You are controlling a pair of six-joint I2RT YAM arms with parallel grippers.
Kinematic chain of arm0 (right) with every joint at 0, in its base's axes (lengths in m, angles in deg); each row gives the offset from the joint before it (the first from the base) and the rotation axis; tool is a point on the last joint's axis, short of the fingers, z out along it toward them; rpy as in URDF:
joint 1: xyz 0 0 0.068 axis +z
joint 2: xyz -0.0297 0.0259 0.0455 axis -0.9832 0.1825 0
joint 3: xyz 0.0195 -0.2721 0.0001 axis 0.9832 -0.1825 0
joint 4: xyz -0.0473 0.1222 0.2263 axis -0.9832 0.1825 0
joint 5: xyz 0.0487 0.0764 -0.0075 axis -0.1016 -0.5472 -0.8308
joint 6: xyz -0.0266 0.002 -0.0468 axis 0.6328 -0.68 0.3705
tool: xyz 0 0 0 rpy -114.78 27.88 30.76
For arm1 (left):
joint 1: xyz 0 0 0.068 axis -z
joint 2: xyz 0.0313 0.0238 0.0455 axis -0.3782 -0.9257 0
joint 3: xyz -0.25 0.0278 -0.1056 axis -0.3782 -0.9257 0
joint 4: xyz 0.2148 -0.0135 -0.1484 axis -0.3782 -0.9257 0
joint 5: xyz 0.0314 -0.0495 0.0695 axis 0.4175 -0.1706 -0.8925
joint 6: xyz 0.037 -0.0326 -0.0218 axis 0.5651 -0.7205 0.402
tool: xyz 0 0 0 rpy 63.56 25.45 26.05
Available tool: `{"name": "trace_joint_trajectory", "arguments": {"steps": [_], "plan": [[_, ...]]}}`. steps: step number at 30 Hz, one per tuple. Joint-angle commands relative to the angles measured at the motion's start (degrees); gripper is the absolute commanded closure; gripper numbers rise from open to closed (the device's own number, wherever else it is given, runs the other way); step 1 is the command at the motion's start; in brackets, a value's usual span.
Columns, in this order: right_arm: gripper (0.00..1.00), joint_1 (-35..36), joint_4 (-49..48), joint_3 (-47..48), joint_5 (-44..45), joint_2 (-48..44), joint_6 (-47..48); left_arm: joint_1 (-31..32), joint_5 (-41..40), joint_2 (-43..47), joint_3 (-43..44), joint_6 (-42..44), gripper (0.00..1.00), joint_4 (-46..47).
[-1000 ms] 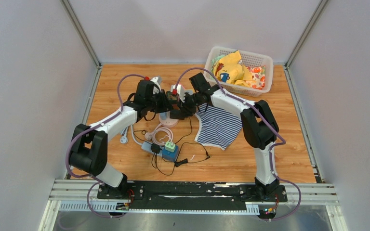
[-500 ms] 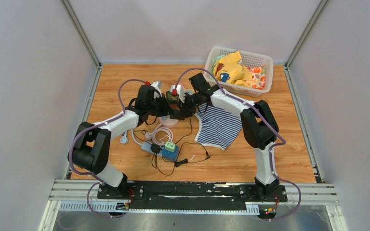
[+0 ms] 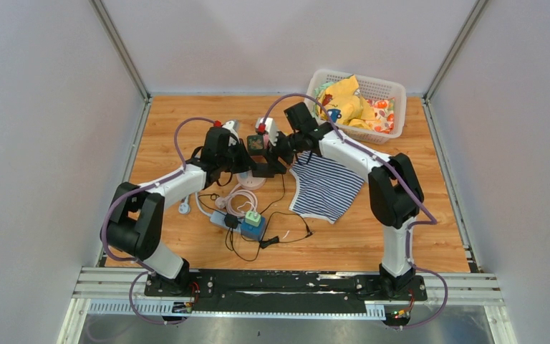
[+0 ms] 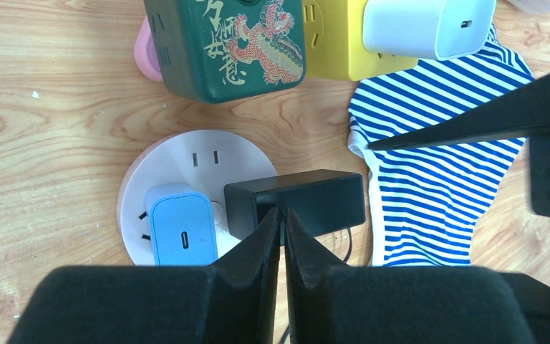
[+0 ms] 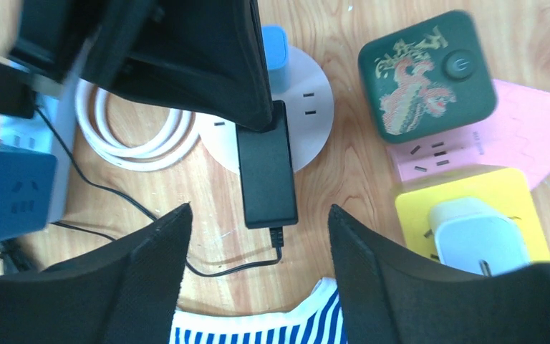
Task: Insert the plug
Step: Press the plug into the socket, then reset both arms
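The black power adapter (image 4: pixel 297 203), the plug of this task, lies flat across the round white socket hub (image 4: pixel 186 161) on the wooden surface (image 4: pixel 57 129), just beside a light blue charger (image 4: pixel 181 233) seated in the same hub; whether its pins are fully home cannot be told. The left hand (image 4: pixel 284 218) is clenched, its two padded fingers pressed together with nothing between them, and their tips rest against the near edge of the adapter's top. The right hand (image 5: pixel 258 215) is released, its fingers spread wide to either side of the adapter's cable end without touching it. The adapter's thin black cord (image 5: pixel 215 269) bends away from a blue-and-white striped cloth (image 4: pixel 437 179). Beyond the hub sits a dark green cube socket (image 5: pixel 422 75) printed with a red-and-gold dragon and a column of gold characters too stylised to read; its top corner carries a power-button symbol. Next to it a yellow cube socket (image 5: pixel 473 204) holds a white charger (image 5: pixel 476 240), and a pink socket block (image 5: pixel 515 118) lies under both cubes. The adapter and chargers show no legible brand.
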Motion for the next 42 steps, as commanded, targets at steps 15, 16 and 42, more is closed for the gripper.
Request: {"name": "trace_joint_trajectory", "arguments": {"steps": [15,16,42], "plan": [[0.0,-0.7,0.7,-13.4,14.7,-27.1,-22.9,0.1,-1.5,5.3,14.2,5.1,0.7,-20.5],[0.0,-0.7,0.8,-14.5,17.0,-29.7,-25.0,0.1,-1.3,6.2,15.4,5.5,0.69,-21.4],[0.0,-0.7,15.5,-23.1,45.3,-63.9,-47.6,0.1,-4.7,52.0,7.1,11.1,0.0,-28.5]]}}
